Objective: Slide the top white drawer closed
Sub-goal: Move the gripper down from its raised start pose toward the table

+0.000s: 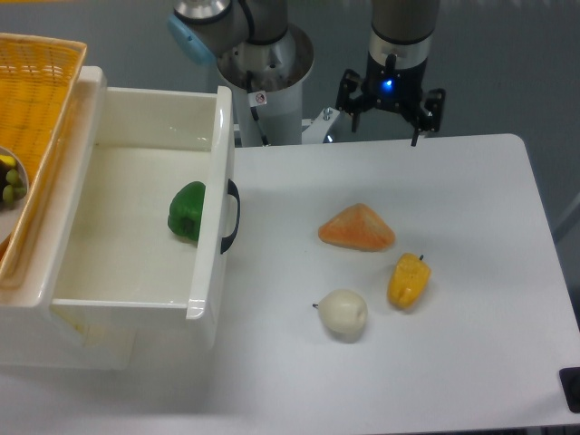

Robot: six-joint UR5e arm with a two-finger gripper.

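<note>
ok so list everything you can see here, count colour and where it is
top drawer: 1, glossy white, pulled open at left, black handle on its front
green pepper: 1, green, inside the open drawer against its front wall
wicker basket: 1, yellow, on the cabinet at far left, cut off by the frame edge
bowl: 1, partly seen, holding small green pieces, at the left edge in the basket
orange wedge-shaped item: 1, orange, mid-table
yellow pepper: 1, yellow, right of centre on the table
white round item with a stem: 1, white, in front of the orange one
table: 1, white
dark object: 1, at the bottom right edge, too cut off to identify
robot arm base: 1, grey, behind the table
gripper: 1, black, open, hanging above the table's far edge
</note>
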